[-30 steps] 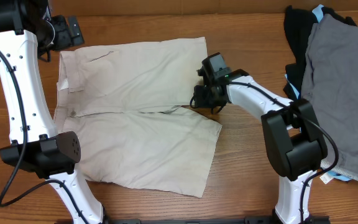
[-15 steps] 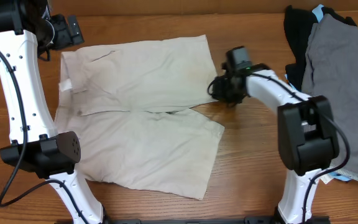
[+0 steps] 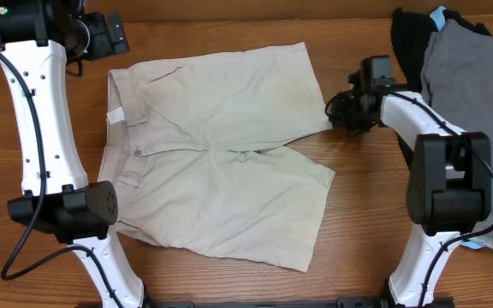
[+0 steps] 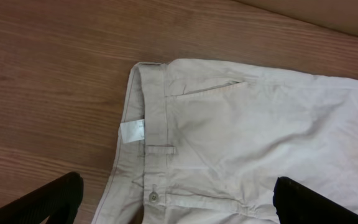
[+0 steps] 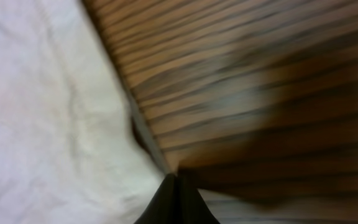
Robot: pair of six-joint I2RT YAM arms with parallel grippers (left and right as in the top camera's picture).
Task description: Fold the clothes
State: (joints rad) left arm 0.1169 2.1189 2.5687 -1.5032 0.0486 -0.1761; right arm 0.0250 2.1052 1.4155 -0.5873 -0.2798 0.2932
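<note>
A wooden table [image 3: 358, 222] fills the overhead view, and most of its middle is taken by the clothes, a pair of light beige shorts [image 3: 221, 145] laid open and flat. The waistband lies toward the left of the frame and the two legs run to the right, the lower one reaching toward the bottom centre. At the far right lies a grey garment [image 3: 473, 120] on top of a black garment [image 3: 407, 51], both well apart from the shorts. The left arm [image 3: 41, 128] rises along the left edge of the frame, the right arm [image 3: 439, 184] along the right. The left gripper [image 4: 178, 186] hangs above the waistband end near the upper left with its jaws spread as wide as they go and nothing between them — its two dark fingers [image 4: 48, 202] show at the bottom corners of its wrist view. The right gripper [image 3: 342, 115] sits at the right-hand hem of the upper leg, pinched fully closed on the edge of the cloth; its wrist view is blurred but shows the closed tips meeting the fabric's border against the wood. Smaller details sit on the waistband — a slanted pocket slit [image 4: 207, 90], a white label [image 4: 132, 132], a belt loop [image 4: 160, 149] and a button [image 4: 153, 196].
</note>
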